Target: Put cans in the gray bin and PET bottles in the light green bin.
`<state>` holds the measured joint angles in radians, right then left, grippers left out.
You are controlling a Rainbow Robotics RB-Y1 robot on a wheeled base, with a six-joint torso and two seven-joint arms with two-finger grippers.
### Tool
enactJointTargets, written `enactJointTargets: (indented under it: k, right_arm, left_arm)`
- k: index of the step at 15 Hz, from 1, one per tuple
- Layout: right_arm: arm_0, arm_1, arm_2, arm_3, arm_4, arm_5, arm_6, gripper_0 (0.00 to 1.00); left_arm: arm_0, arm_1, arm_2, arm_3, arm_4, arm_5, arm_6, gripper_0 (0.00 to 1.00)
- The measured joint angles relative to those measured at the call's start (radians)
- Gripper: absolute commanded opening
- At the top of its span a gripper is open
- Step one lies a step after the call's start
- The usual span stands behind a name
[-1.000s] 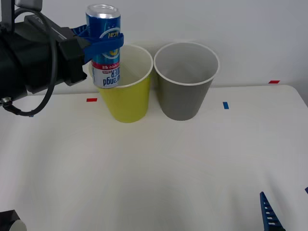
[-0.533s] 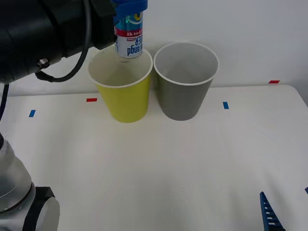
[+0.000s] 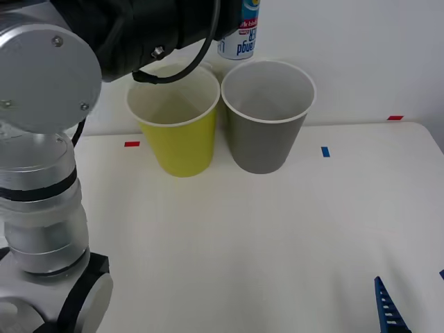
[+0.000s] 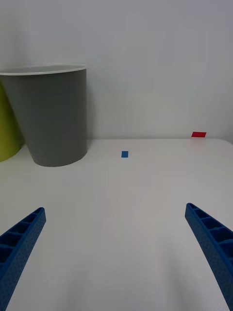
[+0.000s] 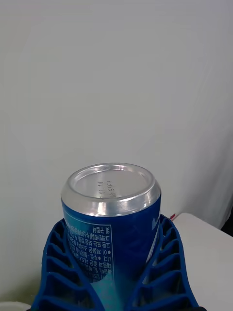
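The left arm [image 3: 104, 28] swings across from the left, carrying the can [image 3: 239, 31] up and to the right. A second ago the can hung in front of the green bin's [image 3: 177, 132] near-left rim; now it sits high over the gap between that bin and the gray bin [image 3: 267, 132]. The arm's silver joints now stand at the left.

On my left wrist feed, the left tool [image 5: 114, 286] has its blue ribbed fingers [image 5: 58, 272] wrapped around both sides of the blue drink can [image 5: 111, 228]. I see the can upside down, its silver end facing up with stamped characters on it and a white block of small print on its side. Beside the can, a corner of the pale counter [image 5: 204, 238] shows against the white wall [image 5: 116, 73].
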<state>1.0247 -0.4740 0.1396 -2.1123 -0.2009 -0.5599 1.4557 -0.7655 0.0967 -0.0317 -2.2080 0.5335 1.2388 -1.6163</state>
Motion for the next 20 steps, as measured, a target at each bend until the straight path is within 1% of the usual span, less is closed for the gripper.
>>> enactJointTargets:
  k: [3, 7, 8, 10, 11, 13, 14, 20]
  right_arm:
    - [0.0, 0.0, 0.0, 0.0, 0.0, 0.0, 0.0, 1.0]
    - [0.0, 0.0, 0.0, 0.0, 0.0, 0.0, 0.0, 1.0]
    - [0.0, 0.0, 0.0, 0.0, 0.0, 0.0, 0.0, 1.0]
    - [0.0, 0.0, 0.0, 0.0, 0.0, 0.0, 0.0, 1.0]
    - [0.0, 0.0, 0.0, 0.0, 0.0, 0.0, 0.0, 1.0]
    - [0.0, 0.0, 0.0, 0.0, 0.0, 0.0, 0.0, 1.0]
    - [0.0, 0.0, 0.0, 0.0, 0.0, 0.0, 0.0, 1.0]
    - [0.0, 0.0, 0.0, 0.0, 0.0, 0.0, 0.0, 1.0]
  left_arm:
    - [-0.005, 0.025, -0.079, 0.12, -0.02, -0.173, 0.019, 0.0]
    - [-0.006, 0.074, -0.172, 0.301, -0.021, -0.469, 0.032, 0.0]
    - [-0.006, 0.081, -0.186, 0.332, -0.021, -0.5, 0.033, 0.0]
    - [-0.006, 0.079, -0.196, 0.359, -0.025, -0.521, 0.032, 0.0]
    - [-0.006, 0.079, -0.206, 0.382, -0.028, -0.564, 0.032, 0.0]
    - [-0.008, 0.084, -0.242, 0.451, -0.033, -0.683, 0.031, 0.0]
    - [-0.01, 0.085, -0.264, 0.481, -0.035, -0.72, 0.032, 0.0]
    - [-0.027, 0.08, -0.33, 0.599, -0.039, -0.861, 0.035, 0.0]
